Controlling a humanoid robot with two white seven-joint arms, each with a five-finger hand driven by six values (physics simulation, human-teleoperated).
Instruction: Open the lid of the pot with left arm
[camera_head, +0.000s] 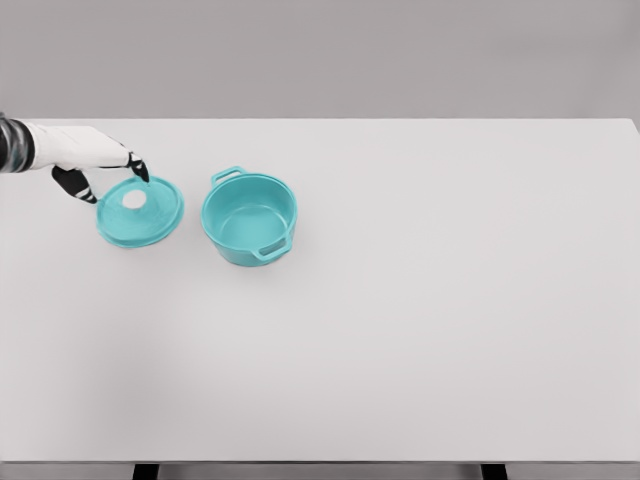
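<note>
The near part of the white table (400, 380) is bare, a wide pale surface running from the front edge up toward the middle; two dark leg tops show just under that front edge.

Farther back, left of the table's centre, stands the pot (249, 218). It is teal, upright and uncovered, so its inside floor and wall are plain to see. It has two loop handles: one on the near side, pointing toward the front right, and one on the far side, pointing toward the back left.

Just to the left of the pot lies the lid (140, 211), the same teal, flat on the table. Its rim sits close beside the pot's wall with a thin strip of table showing between them, so the two do not touch. A small white knob (133, 201) sits at the middle of the lid.

Behind and to the left of the lid, farther from the pot, is the left hand (98, 165). Its white arm comes in from the left edge of the view with a dark band at the wrist. The fingers are loosely spread and hold nothing; the dark fingertips (141, 168) point down toward the lid's far rim, and whether they touch that rim cannot be told from this view. A dark thumb hangs lower, just left of the lid.

Beyond the table's far edge there is only a plain grey wall (320, 55).
</note>
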